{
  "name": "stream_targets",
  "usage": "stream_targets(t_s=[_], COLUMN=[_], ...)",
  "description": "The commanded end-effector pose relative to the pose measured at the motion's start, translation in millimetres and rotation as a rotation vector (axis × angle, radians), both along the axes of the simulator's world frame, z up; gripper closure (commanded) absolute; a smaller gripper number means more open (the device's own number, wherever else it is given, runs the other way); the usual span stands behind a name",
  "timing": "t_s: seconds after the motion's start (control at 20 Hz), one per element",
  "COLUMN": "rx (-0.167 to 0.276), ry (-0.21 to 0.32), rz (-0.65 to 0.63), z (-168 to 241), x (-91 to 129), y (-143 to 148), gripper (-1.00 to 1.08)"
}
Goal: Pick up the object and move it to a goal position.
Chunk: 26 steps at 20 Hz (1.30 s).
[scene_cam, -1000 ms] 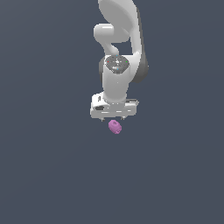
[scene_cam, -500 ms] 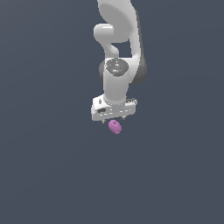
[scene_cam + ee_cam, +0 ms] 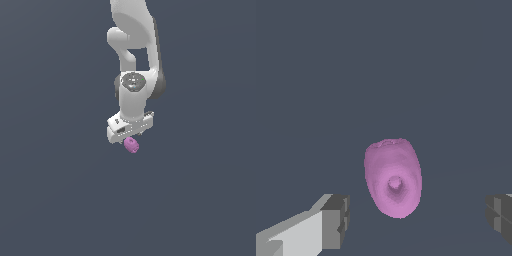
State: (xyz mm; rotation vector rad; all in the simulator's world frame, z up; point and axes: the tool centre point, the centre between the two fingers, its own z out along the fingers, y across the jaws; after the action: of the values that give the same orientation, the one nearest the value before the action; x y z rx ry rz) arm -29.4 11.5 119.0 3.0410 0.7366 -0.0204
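Note:
The object [image 3: 131,145] is a small pink-purple lumpy oval blob lying on the dark grey floor. In the exterior view it shows just below the white hand of my arm. My gripper [image 3: 130,137] hangs straight over it, pointing down. In the wrist view the object [image 3: 393,177] lies between the two grey fingertips [image 3: 336,220], which stand wide apart, and neither touches it. My gripper [image 3: 417,218] is open and empty. The object is much narrower than the gap between the fingers.
The flat dark grey floor [image 3: 60,200] fills both views. The white arm [image 3: 132,55] rises from the hand to the top of the exterior view. Nothing else shows.
My hand has come down a little toward the object. The object has not moved.

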Motion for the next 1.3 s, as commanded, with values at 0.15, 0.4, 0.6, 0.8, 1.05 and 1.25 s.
stream_targets(t_s=[0.15,0.4,0.6,0.8,1.05,1.25], rx=[0.009,0.014,0.016,0.016,0.016,0.016], ry=[-0.004,-0.007,-0.008,-0.008,-0.008,-0.008], rz=[0.112,0.172,0.195,0.193,0.195,0.196], z=[-10.2,-15.6,-17.6,-18.0,-29.7,-49.7], x=[-5.3,-8.3,-9.5,-9.5,-9.9,-10.7], y=[2.9,4.5,5.2,5.1,5.2,5.1], gripper=[-0.92,-0.92,-0.92,-0.92,-0.92,-0.92])
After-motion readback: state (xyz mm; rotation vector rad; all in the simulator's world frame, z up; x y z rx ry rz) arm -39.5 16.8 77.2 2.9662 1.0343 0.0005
